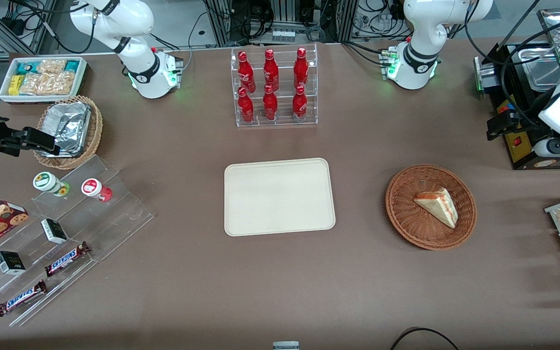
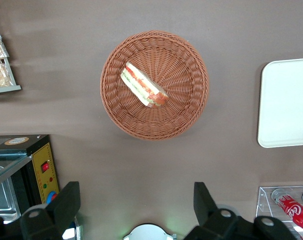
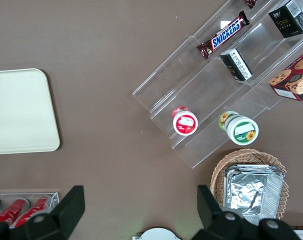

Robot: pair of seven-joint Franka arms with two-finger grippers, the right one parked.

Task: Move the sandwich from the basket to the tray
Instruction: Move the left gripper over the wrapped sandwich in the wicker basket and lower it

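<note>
Sandwich (image 1: pixel 436 204): lay in the basket (image 1: pixel 401 214), cut edge with red and green filling visible from the wrist.
Basket: stood on the brown desk (image 1: pixel 358 272), toward the working arm's end, well apart from the tray (image 1: pixel 278 196).
Tray: bare, flat at the desk's middle, nearer the front camera than the bottle rack (image 1: pixel 274 86).
Tool (image 2: pixel 136 210): fingers spread apart, holding nothing, raised above the desk beside the basket.

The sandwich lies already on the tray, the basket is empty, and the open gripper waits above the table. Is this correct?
Not quite. The sandwich lies in the basket, and the tray holds nothing, as the front view shows. The rest holds: the gripper is open above the table, farther from the front camera than the basket.
</note>
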